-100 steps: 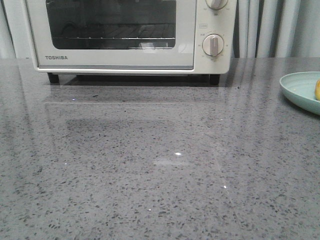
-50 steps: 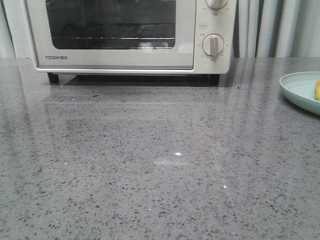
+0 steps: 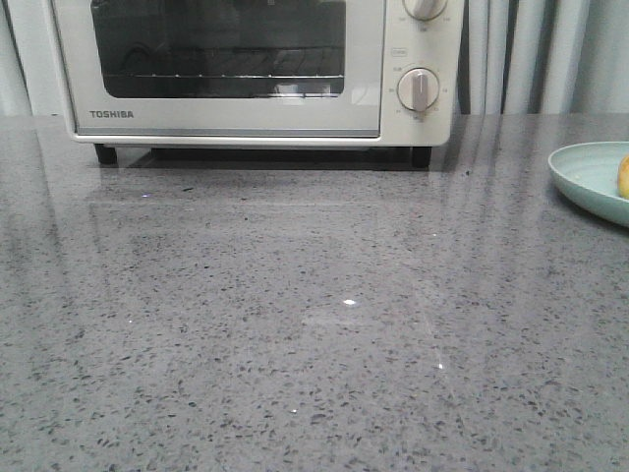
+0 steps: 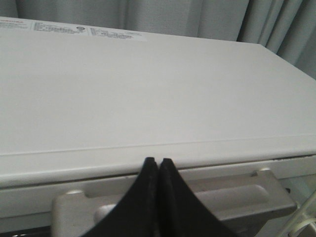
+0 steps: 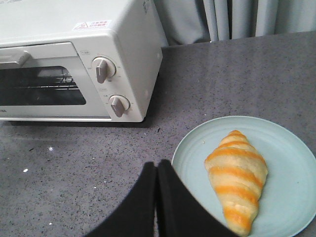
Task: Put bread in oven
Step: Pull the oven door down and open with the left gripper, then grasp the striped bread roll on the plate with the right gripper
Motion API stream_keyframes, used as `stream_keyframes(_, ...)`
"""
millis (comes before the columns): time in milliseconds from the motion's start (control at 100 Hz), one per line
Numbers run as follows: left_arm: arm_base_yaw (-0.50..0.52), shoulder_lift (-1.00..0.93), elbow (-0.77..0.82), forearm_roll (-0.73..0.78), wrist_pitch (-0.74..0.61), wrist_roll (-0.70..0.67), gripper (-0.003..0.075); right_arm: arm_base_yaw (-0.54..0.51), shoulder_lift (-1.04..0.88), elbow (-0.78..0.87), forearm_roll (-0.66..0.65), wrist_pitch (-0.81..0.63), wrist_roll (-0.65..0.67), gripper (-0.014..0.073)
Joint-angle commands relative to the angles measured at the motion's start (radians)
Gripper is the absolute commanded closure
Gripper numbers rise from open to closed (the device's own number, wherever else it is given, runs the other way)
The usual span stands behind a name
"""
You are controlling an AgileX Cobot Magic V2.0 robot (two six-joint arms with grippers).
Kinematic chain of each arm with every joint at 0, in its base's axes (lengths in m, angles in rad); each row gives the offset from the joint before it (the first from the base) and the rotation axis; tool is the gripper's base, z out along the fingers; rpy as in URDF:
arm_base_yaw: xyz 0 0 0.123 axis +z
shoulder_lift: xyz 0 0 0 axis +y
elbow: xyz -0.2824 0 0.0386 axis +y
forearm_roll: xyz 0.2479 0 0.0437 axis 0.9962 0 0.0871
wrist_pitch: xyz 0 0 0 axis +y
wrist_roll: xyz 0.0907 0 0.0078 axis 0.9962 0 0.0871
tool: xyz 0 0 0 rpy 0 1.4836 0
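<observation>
Bread: the bread [image 5: 237, 180] is lying on a pale green plate [image 5: 291, 148], just beside and ahead of the right jaws, untouched. In the front view only a yellow sliver of it [image 3: 623, 175] is showing at the frame's edge.

Plate: it is sitting on the grey speckled surface [image 3: 314, 315], well apart from the oven, with its near rim almost at the right jaws' tips.

Right gripper: the right gripper [image 5: 157, 170] is hovering over the surface beside the plate, its jaws pressed together and holding nothing.

Oven: the oven [image 3: 256, 69] is standing at the back of the surface with its glass door looking closed; the wire rack [image 3: 221, 77] is showing through the window, and nothing is visible on it. Two dial knobs [image 5: 101, 69] are sitting on the right panel.

Left gripper: the left gripper [image 4: 158, 165] is poised at the oven's top front edge, jaws closed and empty, directly above the door handle [image 4: 197, 195], which is lying just below the tips.

Contact: whether the left jaws are touching the handle cannot be told from this angle.

Done: nothing of the task is showing as finished; bread on plate, door shut.

Left to do: judging from this, the door is needing to be pulled down, the bread gripped, carried over, and set on the rack.

Step in hand: probably the approach to the handle, to open the door.
</observation>
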Motion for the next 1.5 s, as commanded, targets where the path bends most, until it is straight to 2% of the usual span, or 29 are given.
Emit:
stream_keyframes(0,-0.006,-0.052,0.056,-0.021,0.033,-0.004,0.0741,0.000,0.004,-0.032,-0.006,-0.071,-0.004,0.0641)
stream_keyframes(210,-0.008,-0.218,0.291,-0.043,0.016,-0.006,0.0741,0.000,0.001,-0.032,-0.006,-0.064,-0.004,0.0641)
stream_keyframes(270,-0.008,-0.280,0.363,-0.091,0.016,-0.008,0.0741,0.000,0.001,-0.032,-0.006,-0.057,-0.004,0.0641)
stream_keyframes(500,-0.058,-0.605,0.556,-0.150,0.053,-0.008,0.0742,0.000,0.001,-0.032,-0.006,0.069,-0.004,0.0641)
stream_keyframes(770,-0.073,-0.923,0.571,-0.093,0.116,-0.003,0.0742,0.000,0.007,-0.030,-0.006,0.132,-0.004,0.0641)
stream_keyframes(950,-0.073,-1.008,0.528,-0.047,0.201,-0.003,0.0742,0.000,0.059,-0.037,-0.006,0.147,-0.004,0.0641)
stream_keyframes(1120,-0.073,-1.024,0.451,-0.001,0.277,-0.003,0.0742,0.000,0.183,-0.110,-0.019,0.219,-0.004,0.0631)
stream_keyframes(1210,-0.073,-1.028,0.407,0.010,0.304,-0.003,0.0742,0.000,0.254,-0.168,-0.043,0.256,-0.004,0.0531)
stream_keyframes(1330,-0.073,-1.042,0.375,0.047,0.324,-0.003,0.0742,0.000,0.359,-0.250,-0.085,0.315,-0.004,0.0274)
stream_keyframes(1340,-0.073,-1.042,0.373,0.052,0.327,-0.003,0.0742,0.000,0.370,-0.259,-0.090,0.321,-0.004,0.0230)
stream_keyframes(1380,-0.073,-1.046,0.370,0.056,0.332,-0.003,0.0742,0.000,0.400,-0.282,-0.103,0.337,-0.004,0.0169)
stream_keyframes(1430,-0.073,-1.050,0.368,0.062,0.332,-0.003,0.0742,0.000,0.442,-0.313,-0.113,0.356,-0.004,0.0116)
stream_keyframes(1490,-0.073,-1.056,0.368,0.071,0.341,-0.003,0.0742,0.000,0.490,-0.342,-0.121,0.364,-0.004,0.0106)
